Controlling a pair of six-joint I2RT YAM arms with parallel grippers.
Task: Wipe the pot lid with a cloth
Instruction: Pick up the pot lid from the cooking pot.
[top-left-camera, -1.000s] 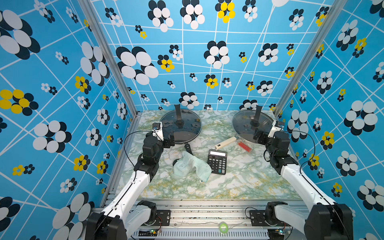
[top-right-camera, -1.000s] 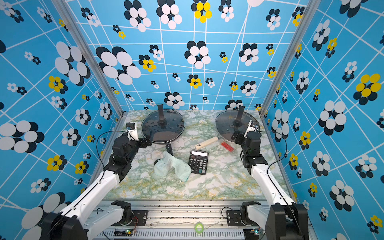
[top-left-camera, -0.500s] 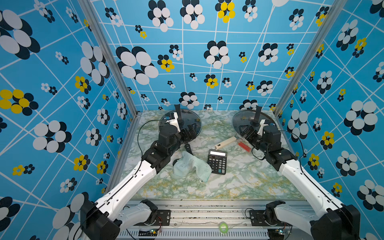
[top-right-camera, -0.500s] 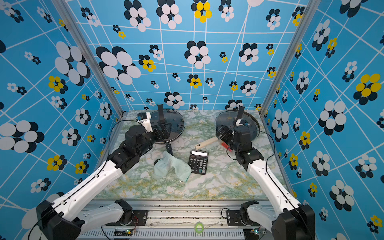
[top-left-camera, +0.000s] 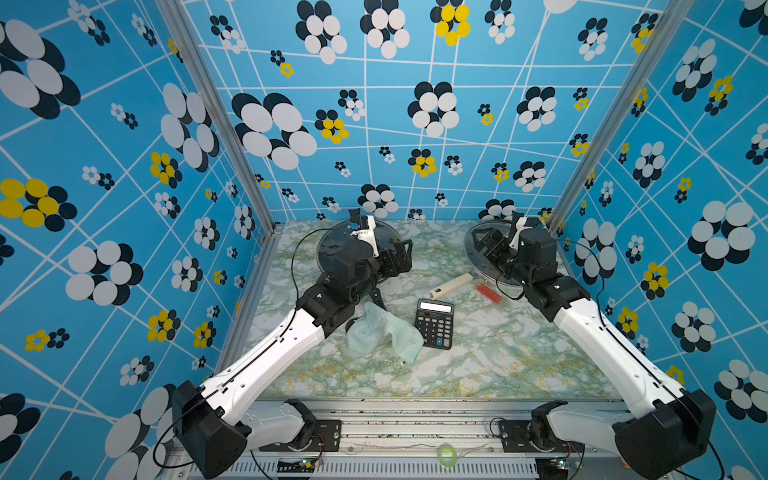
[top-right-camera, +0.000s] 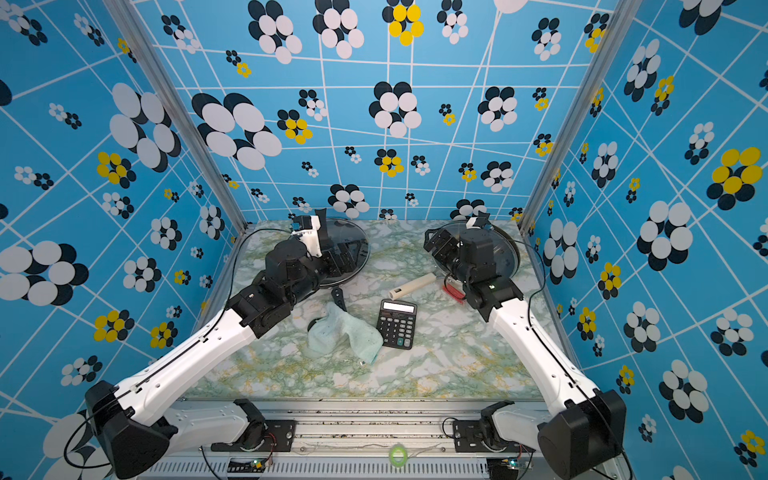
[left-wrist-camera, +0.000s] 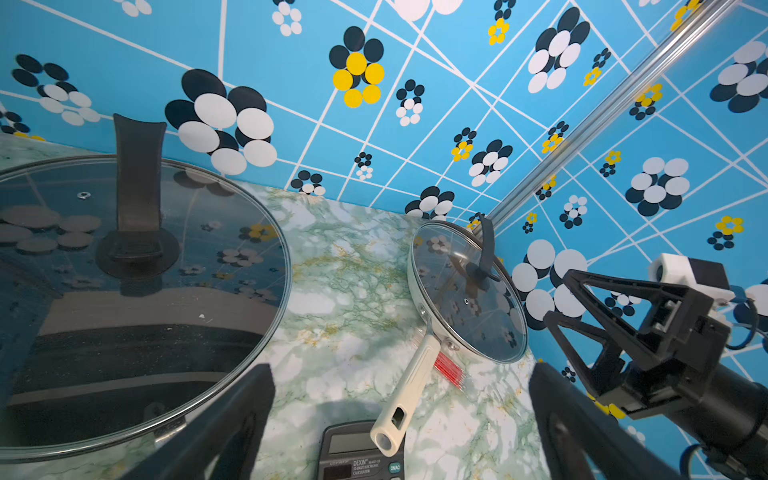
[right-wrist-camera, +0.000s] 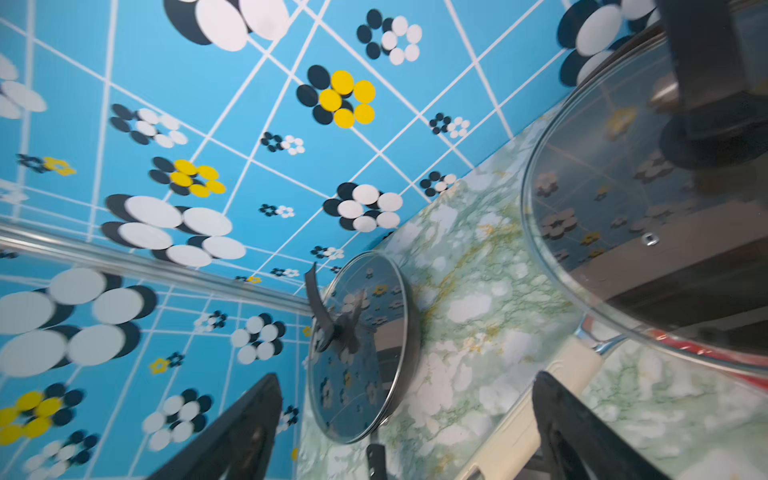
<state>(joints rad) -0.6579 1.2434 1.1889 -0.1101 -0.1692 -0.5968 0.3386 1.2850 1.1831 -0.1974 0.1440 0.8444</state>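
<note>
The left arm (top-left-camera: 266, 357) and the right arm (top-left-camera: 615, 353) are alike: long glossy white shells dotted with small dark screw recesses, linked by chunky matte black joint housings (top-left-camera: 208, 432) and rooted in black motor blocks on screwed black base plates (top-left-camera: 328, 434). A thin black cable (top-left-camera: 293, 266) loops loose by each wrist, and the right gripper (left-wrist-camera: 559, 295) has black fingers (left-wrist-camera: 623, 281) shaped as open triangular frames, backed by a small white camera block (left-wrist-camera: 685, 270). A tiny green speck on the right arm's black elbow is probably an indicator light (top-right-camera: 492, 286).
</note>
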